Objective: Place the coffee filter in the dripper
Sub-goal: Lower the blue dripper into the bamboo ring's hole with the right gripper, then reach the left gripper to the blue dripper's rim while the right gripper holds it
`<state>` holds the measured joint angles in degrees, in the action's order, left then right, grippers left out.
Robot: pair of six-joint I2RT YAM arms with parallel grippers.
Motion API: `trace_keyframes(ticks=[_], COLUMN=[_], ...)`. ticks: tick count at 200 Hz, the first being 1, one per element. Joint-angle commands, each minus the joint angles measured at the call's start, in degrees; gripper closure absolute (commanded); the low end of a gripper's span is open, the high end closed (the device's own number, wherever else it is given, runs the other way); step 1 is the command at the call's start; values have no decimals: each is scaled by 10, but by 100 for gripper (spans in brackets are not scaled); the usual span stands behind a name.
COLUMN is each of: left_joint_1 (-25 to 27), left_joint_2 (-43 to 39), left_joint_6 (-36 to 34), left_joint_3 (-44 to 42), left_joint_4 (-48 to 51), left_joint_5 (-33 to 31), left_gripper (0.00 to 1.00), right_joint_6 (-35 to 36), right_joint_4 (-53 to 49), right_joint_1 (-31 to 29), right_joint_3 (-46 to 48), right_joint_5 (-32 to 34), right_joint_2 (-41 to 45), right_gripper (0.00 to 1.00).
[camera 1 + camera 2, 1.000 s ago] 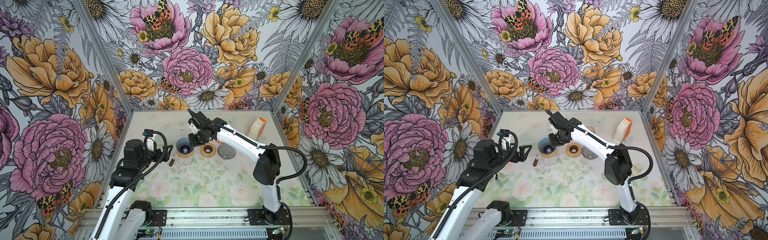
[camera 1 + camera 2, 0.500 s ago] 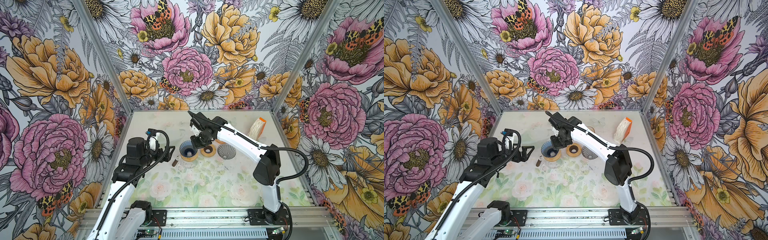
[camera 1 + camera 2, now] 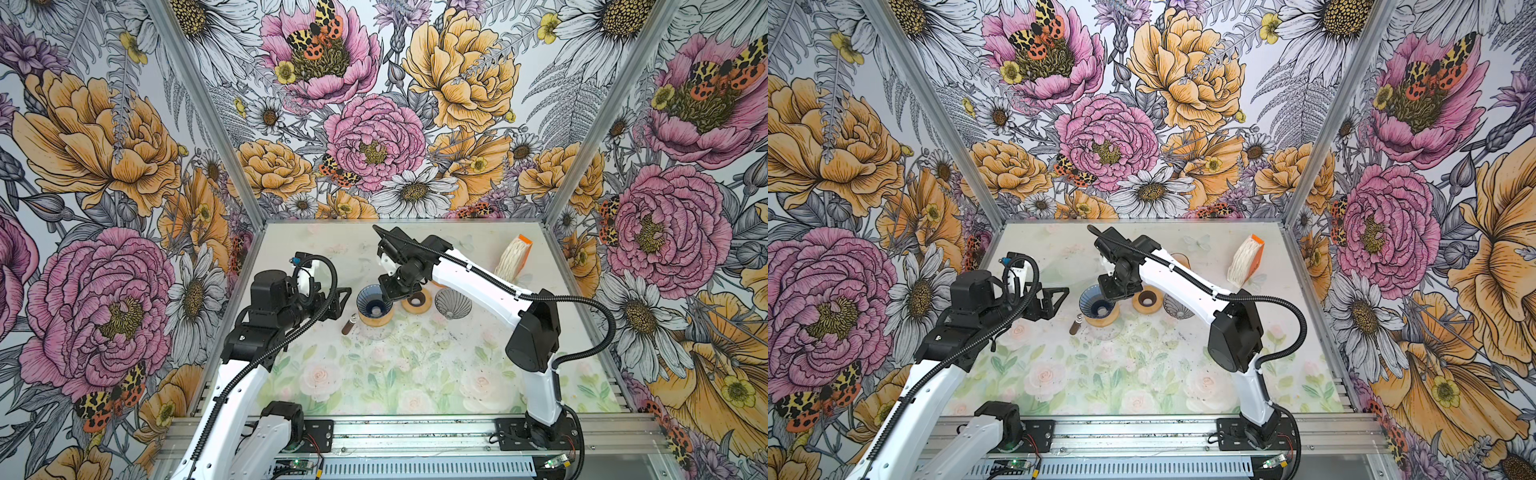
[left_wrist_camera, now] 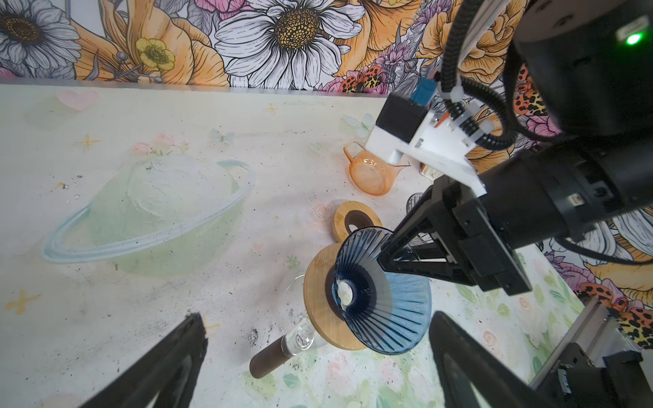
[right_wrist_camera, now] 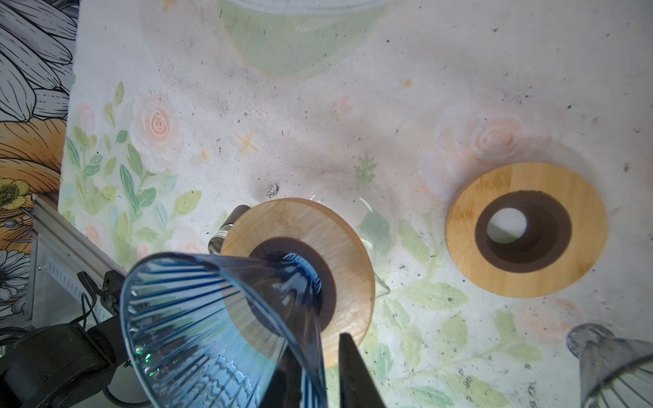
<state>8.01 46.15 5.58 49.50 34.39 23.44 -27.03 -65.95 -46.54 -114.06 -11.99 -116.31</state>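
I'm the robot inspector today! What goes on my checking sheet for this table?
Surface: flower-print table, dark crumbs.
Job's things: blue ribbed glass dripper in a round wooden ring, no filter inside; white paper filters in an orange holder.
Clutter: spare wooden ring, grey ribbed dripper, orange glass jug, brown-handled clear glass pot.
Grippers: left gripper open, empty; right gripper slightly parted around the blue dripper's rim.
Cables: black ribbed cables loop off both arms.
Surroundings: flowered walls, metal front rail.

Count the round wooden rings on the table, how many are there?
2. One wooden ring holds the blue dripper's tip in its hole. The other wooden ring lies bare beside it, toward the grey dripper. The right arm may hide more.
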Motion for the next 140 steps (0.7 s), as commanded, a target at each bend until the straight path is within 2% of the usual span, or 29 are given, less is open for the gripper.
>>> trace_keyframes(ticks=[1,57,92,140], left_joint_1=[9,24,35,89], left_joint_2=[1,36,72,97], left_joint_6=[10,57,85,119], left_joint_3=[28,75,109,104], left_joint_4=[11,61,101,115], left_joint_5=[-8,-35,-42,-87], left_gripper=[1,1,1,6], right_joint_6=[7,21,18,14], right_joint_4=[9,47,129,202], right_joint_1=[-1,0,6,8], right_joint_3=[-16,-1,75,183], right_joint_5=[21,59,71,67], right_joint_2=[27,70,130,192], right_gripper=[70,65,66,68])
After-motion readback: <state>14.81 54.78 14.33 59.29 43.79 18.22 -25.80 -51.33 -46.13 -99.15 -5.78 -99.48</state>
